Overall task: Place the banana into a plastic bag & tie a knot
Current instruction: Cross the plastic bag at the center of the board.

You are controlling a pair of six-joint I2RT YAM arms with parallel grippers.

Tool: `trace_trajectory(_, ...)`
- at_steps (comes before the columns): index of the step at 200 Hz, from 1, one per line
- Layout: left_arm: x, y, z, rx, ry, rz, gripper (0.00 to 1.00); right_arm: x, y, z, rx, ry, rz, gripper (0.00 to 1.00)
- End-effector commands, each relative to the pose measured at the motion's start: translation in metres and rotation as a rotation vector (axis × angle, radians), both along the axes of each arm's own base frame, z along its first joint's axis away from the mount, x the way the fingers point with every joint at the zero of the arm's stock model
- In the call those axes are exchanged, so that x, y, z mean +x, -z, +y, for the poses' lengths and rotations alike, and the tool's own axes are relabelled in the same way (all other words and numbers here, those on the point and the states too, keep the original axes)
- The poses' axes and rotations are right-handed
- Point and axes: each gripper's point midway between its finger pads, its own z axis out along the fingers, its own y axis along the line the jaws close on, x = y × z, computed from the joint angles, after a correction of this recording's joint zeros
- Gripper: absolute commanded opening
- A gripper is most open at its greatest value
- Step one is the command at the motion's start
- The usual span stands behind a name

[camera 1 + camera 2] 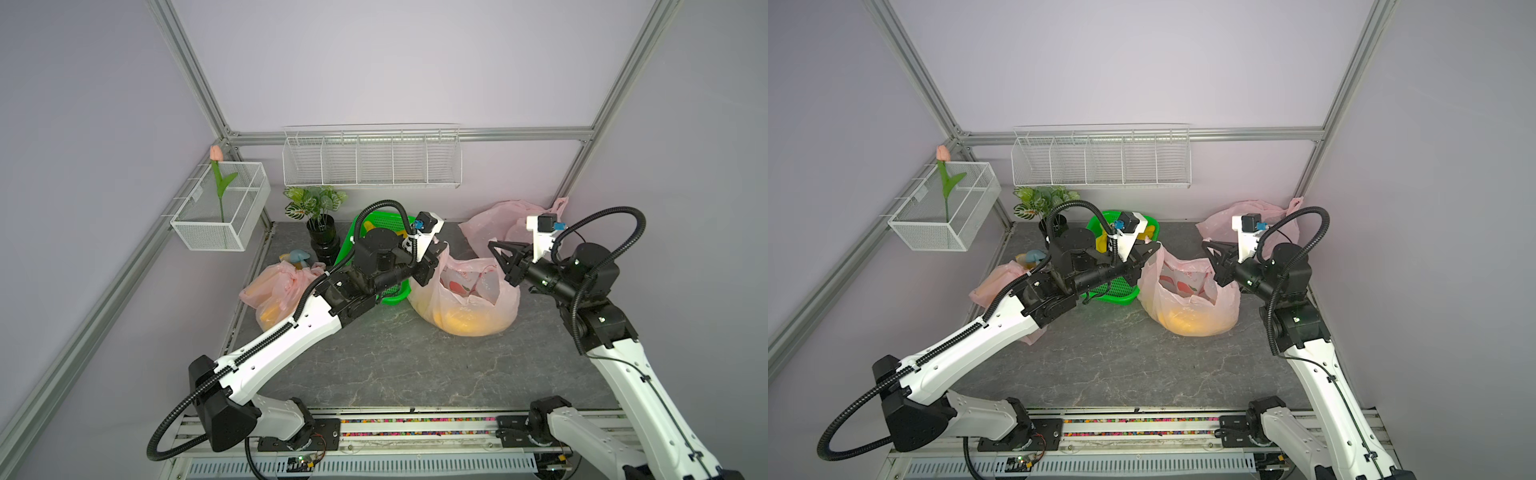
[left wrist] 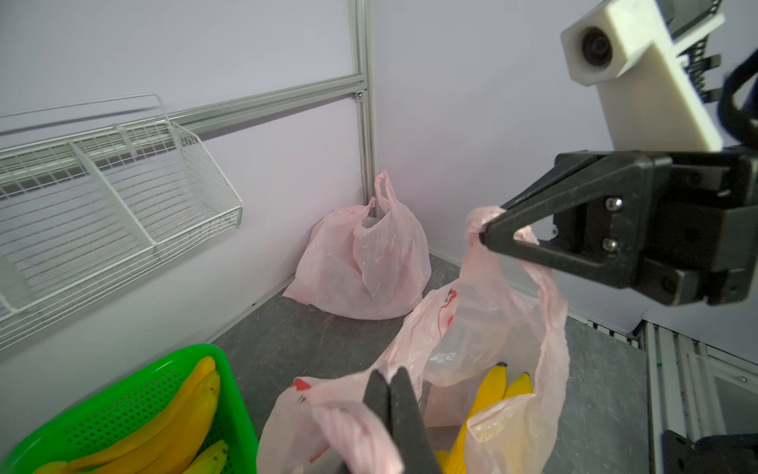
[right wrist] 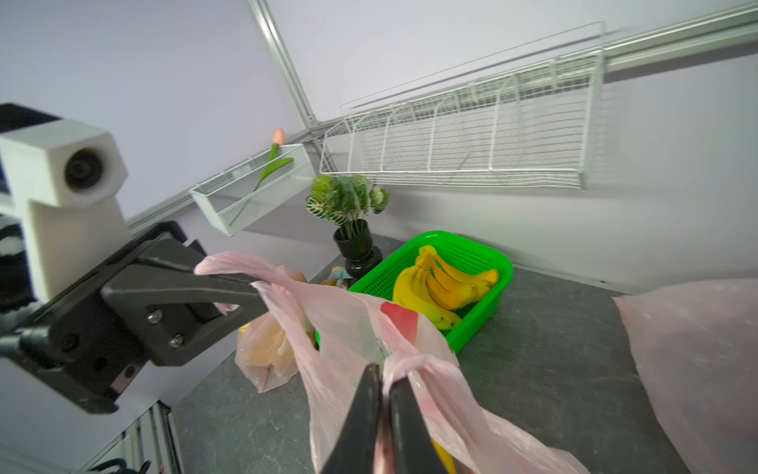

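On table [image 1: 395,374], plastic bag [image 1: 469,307] sits w/ mouth open, banana [image 2: 494,390] inside at btm. L gripper [image 2: 387,379] pinched tight on one handle, R gripper [image 3: 380,375] clamped on opp. handle. Behind: green basket [image 3: 471,328] w/ more bananas [image 3: 439,287]. Far corner: 2nd pink bag [image 2: 361,262].

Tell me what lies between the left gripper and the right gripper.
The open pink plastic bag, bananas inside, stretches between the left gripper and the right gripper; each is shut on one handle. Both top views show it.
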Motion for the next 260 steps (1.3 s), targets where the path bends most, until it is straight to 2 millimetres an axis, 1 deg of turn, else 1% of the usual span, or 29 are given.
trace_trajectory(1,-0.022,-0.018,-0.014,-0.015,0.106,-0.012,0.00,-0.018,-0.016,0.021,0.006,-0.143,-0.134,0.11)
trace_trajectory(19,-0.023,-0.016,-0.019,-0.018,0.124,0.009,0.00,-0.025,-0.008,0.035,-0.008,-0.211,-0.143,0.11)
trace_trajectory(38,-0.023,-0.013,-0.023,-0.019,0.134,0.026,0.00,-0.029,0.002,0.045,-0.020,-0.254,-0.142,0.12)
trace_trajectory(74,-0.023,-0.008,-0.030,-0.017,0.158,0.055,0.00,-0.035,0.010,0.054,0.000,-0.307,-0.154,0.14)
trace_trajectory(97,-0.025,-0.008,-0.032,-0.017,0.175,0.064,0.00,-0.033,0.018,0.054,-0.002,-0.299,-0.148,0.19)
trace_trajectory(124,-0.029,-0.009,-0.033,-0.026,0.198,0.069,0.00,-0.027,0.023,0.053,-0.015,-0.277,-0.142,0.20)
trace_trajectory(144,-0.033,-0.013,-0.031,-0.037,0.209,0.070,0.00,-0.022,0.024,0.051,-0.024,-0.246,-0.147,0.23)
trace_trajectory(171,-0.038,-0.016,-0.030,-0.048,0.225,0.073,0.00,-0.021,0.026,0.054,-0.028,-0.251,-0.146,0.27)
trace_trajectory(196,-0.037,-0.017,-0.028,-0.052,0.218,0.074,0.00,-0.020,0.029,0.055,-0.046,-0.242,-0.149,0.31)
trace_trajectory(197,-0.038,-0.018,-0.028,-0.053,0.218,0.074,0.00,-0.021,0.030,0.056,-0.047,-0.244,-0.149,0.31)
trace_trajectory(199,-0.038,-0.017,-0.028,-0.052,0.218,0.074,0.00,-0.020,0.039,0.056,-0.054,-0.245,-0.130,0.31)
trace_trajectory(201,-0.038,-0.017,-0.027,-0.052,0.218,0.075,0.00,-0.019,0.043,0.056,-0.058,-0.242,-0.122,0.32)
trace_trajectory(220,-0.039,-0.019,-0.026,-0.055,0.218,0.072,0.00,-0.018,0.048,0.055,-0.078,-0.227,-0.118,0.34)
trace_trajectory(260,-0.041,-0.019,-0.026,-0.058,0.230,0.077,0.00,-0.014,0.048,0.055,-0.085,-0.206,-0.124,0.35)
